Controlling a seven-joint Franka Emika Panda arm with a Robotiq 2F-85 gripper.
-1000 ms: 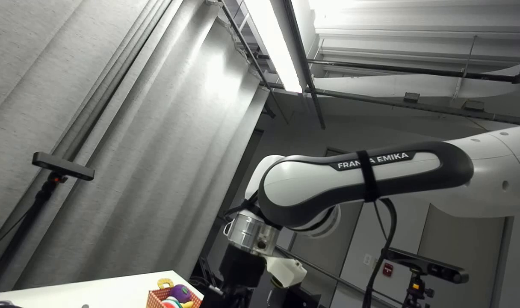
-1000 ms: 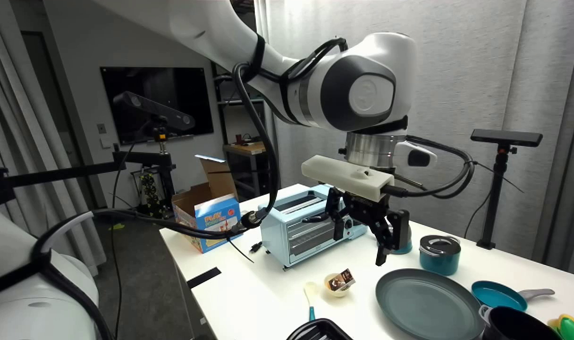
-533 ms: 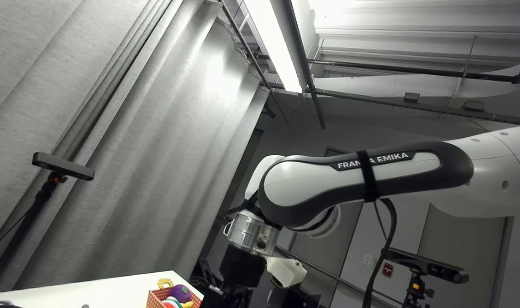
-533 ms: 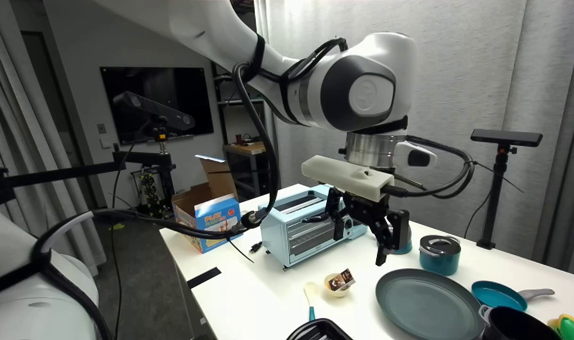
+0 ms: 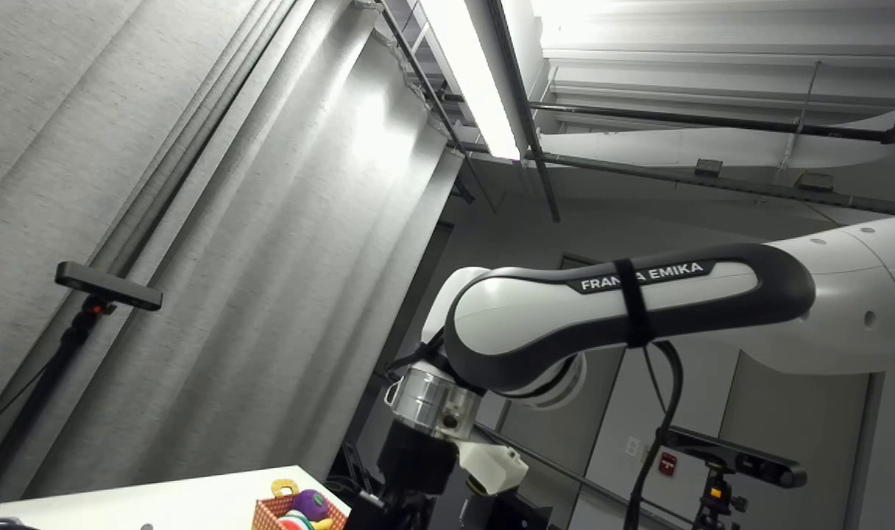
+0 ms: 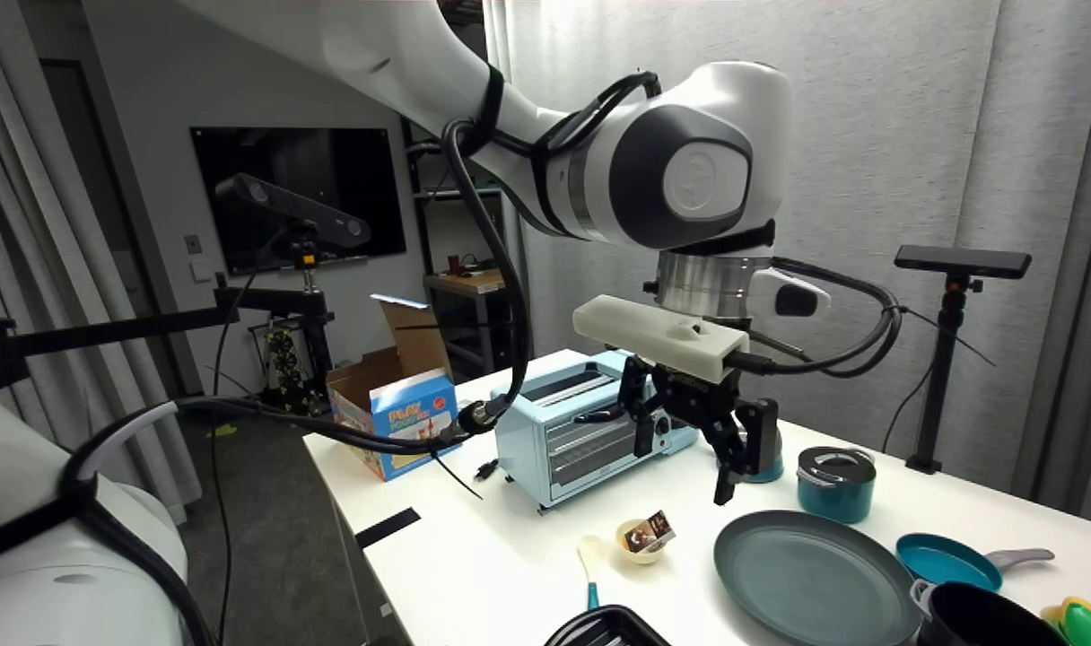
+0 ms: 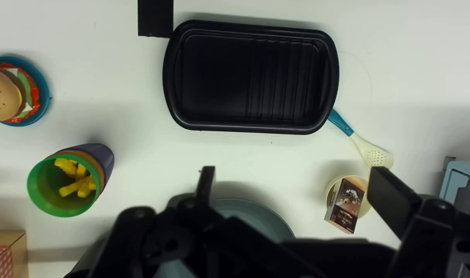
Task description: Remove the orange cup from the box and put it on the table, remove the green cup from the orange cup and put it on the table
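In the wrist view a stack of nested cups stands on the table at the left. The green cup is innermost and holds several yellow pieces. The orange cup shows only as a thin band around it, and a dark purple cup is outermost. My gripper is open and empty, with its fingers wide apart, high above the table and away to the right of the stack. A red checked box holding toy food also shows in part in the wrist view.
Below my gripper are a grey plate and a cream bowl with a small carton. A black tray, a ladle and a toy burger lie about. A light-blue toaster oven and several pots stand on the table.
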